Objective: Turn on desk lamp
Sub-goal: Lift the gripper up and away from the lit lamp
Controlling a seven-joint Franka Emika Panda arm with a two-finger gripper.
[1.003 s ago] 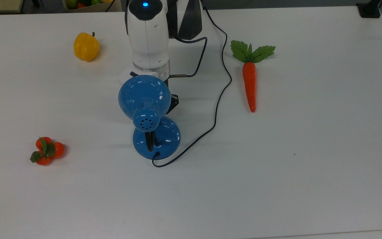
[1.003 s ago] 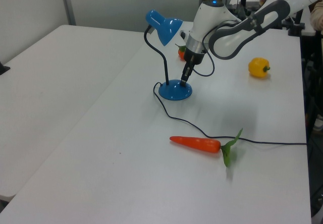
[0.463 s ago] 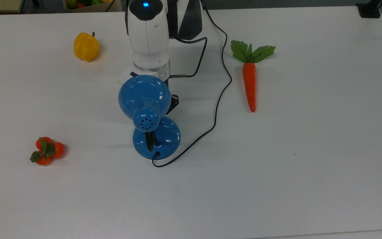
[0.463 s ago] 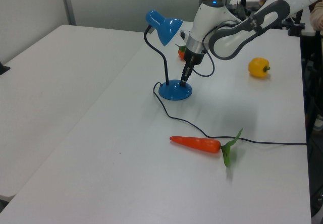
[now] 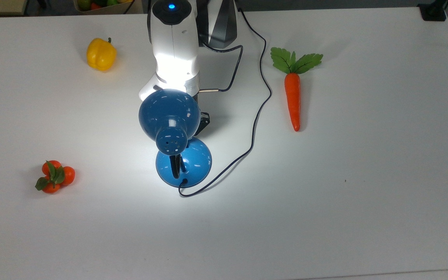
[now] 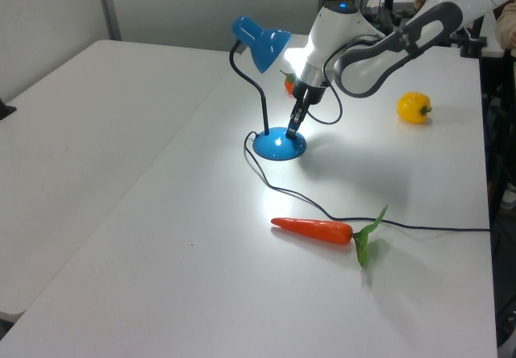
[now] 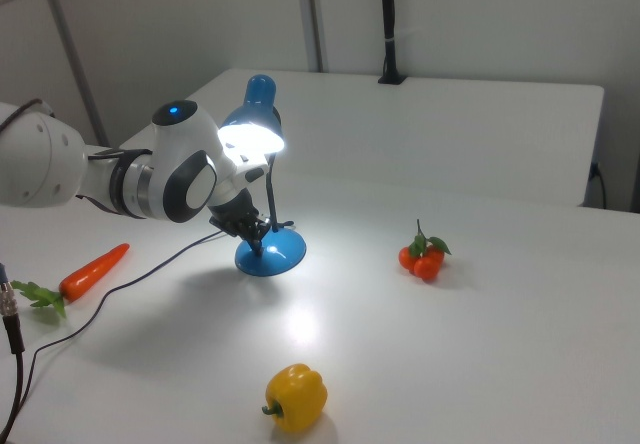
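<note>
Your lamp [image 5: 169, 120] stands in the middle of the table [image 5: 364, 194] and shines. Your gripper [image 6: 293, 127] touches its round base [image 6: 280, 145]; I cannot tell if it is apart or together.

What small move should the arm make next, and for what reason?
Probably lift the tool straight up off the lamp base. The desk lamp is already lit, with a bright pool of light on the table, so pressing on the base seems finished.
</note>
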